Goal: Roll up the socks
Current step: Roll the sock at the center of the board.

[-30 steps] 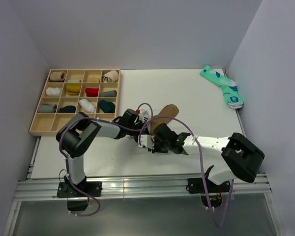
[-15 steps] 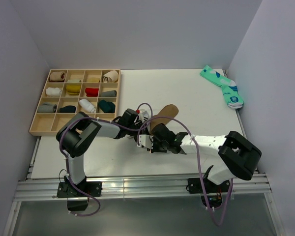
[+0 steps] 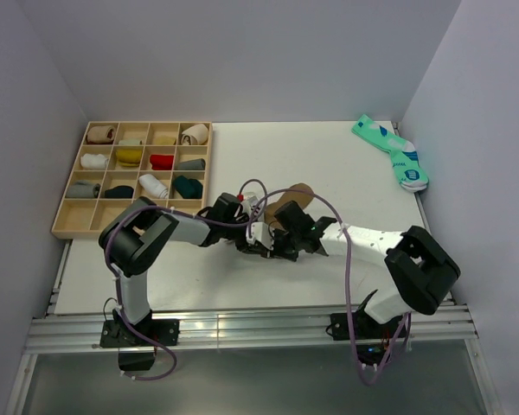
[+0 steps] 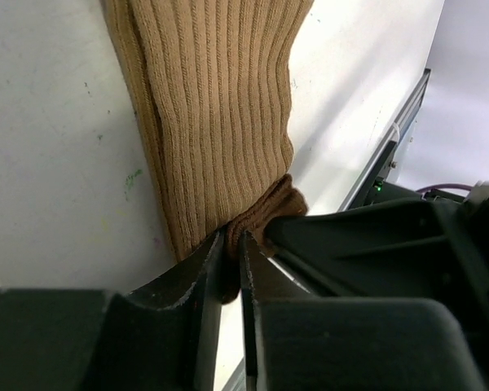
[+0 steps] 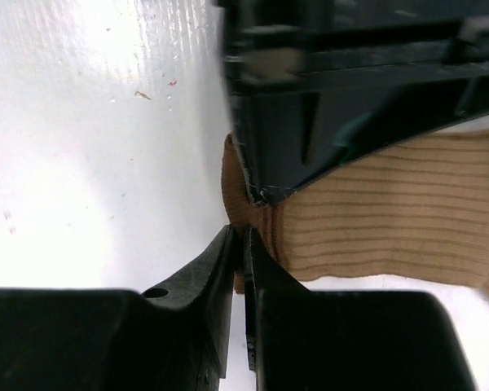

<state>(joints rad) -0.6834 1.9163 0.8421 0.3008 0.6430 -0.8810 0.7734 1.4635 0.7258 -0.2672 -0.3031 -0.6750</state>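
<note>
since a second ago the right arm has swung its wrist up over the tan sock, so less of the sock shows from above; only its far end pokes out beyond the two wrists. left arm hardly shifted.

tan sock: ribbed knit, flat on the bench, near end bunched into a small darker fold. both wrist views look straight at that fold.

left fingers: drawn almost together, thin slit between them, the fold's fabric nipped in the slit at the tips. ribbed length of the sock runs away from the tips.

right fingers: likewise pressed close, tips on the same fold from the opposite side, tan fabric showing in the slit. dark body of the other wrist sits just beside the fold here.

teal pair: well apart from the tan sock, to its right and farther back, lying flat, unrolled.

wooden tray: to the tan sock's left, split into compartments, several holding rolled socks.
</note>
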